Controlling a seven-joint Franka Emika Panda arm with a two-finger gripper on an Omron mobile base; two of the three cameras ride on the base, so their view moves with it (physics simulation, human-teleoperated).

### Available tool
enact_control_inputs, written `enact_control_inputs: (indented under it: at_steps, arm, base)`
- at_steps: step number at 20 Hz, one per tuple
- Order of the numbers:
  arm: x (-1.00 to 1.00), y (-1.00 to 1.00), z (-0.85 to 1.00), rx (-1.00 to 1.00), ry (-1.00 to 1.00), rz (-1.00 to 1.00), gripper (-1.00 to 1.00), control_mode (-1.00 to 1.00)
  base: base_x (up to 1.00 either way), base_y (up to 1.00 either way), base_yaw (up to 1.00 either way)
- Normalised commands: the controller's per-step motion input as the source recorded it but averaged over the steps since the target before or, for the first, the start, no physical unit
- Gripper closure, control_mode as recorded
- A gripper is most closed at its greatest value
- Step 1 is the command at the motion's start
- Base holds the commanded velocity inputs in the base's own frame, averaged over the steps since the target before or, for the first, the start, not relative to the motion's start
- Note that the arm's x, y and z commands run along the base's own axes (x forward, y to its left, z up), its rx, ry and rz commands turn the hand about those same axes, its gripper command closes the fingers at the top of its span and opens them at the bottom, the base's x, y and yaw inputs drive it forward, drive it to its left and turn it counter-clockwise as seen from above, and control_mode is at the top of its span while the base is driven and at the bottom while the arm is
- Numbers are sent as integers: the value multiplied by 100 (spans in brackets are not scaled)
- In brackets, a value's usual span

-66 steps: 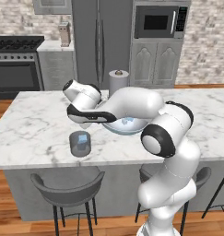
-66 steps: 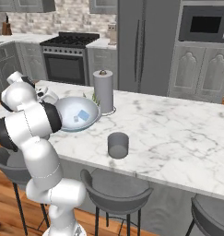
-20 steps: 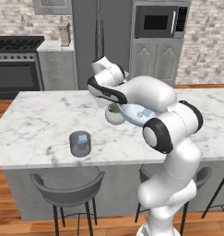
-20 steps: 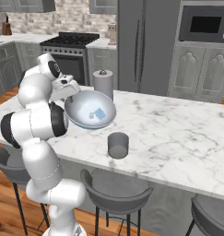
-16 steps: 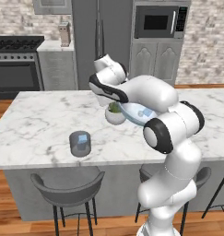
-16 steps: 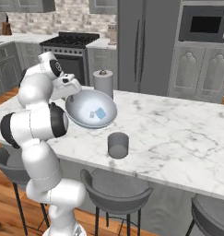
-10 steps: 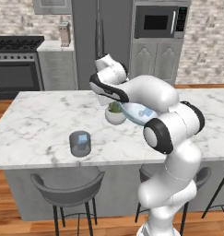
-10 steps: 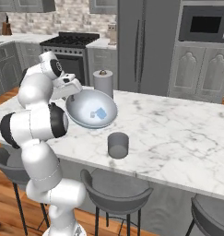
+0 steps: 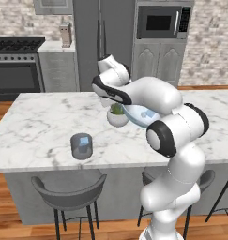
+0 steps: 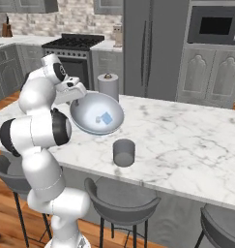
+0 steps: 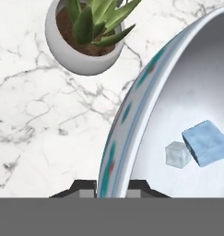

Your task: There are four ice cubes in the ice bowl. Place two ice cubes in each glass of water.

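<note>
1. the pincer [image 11: 111,186] is sitting astride the bowl [image 11: 132,115] rim, one finger on each side, probably clamped on it; the bowl is tilting above the table [image 9: 40,122].
2. the hand view is showing two ice cubes [image 11: 196,145] lying low inside the bowl, and a plant pot [image 11: 83,46] just beside.
3. the right base view is showing a glass [image 10: 124,152] near the bowl; the left one is showing another glass [image 9: 81,146].

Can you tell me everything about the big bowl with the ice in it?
The ice bowl is wide, shallow and round, pale bluish-white inside, with a rim banded in teal and reddish marks. It is tipped up off the marble counter, its rim pinched between the gripper fingers. Two ice cubes show inside. A small potted plant stands beside it.
</note>
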Motion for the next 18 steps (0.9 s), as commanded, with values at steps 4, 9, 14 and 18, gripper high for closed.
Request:
enact_control_inputs:
  at_steps: [4,9,14,18]
  arm:
    - [8,-2,-1,5,-8,-2,100,-100]
    - [5,-2,0,8,-8,-5,100,-100]
    - [0,-17,0,5,-2,-5,100,-100]
    - [0,-35,0,0,0,-5,100,-100]
  base:
    - [0,0,0]
    - [0,0,0]
    - [0,0,0]
    - [0,0,0]
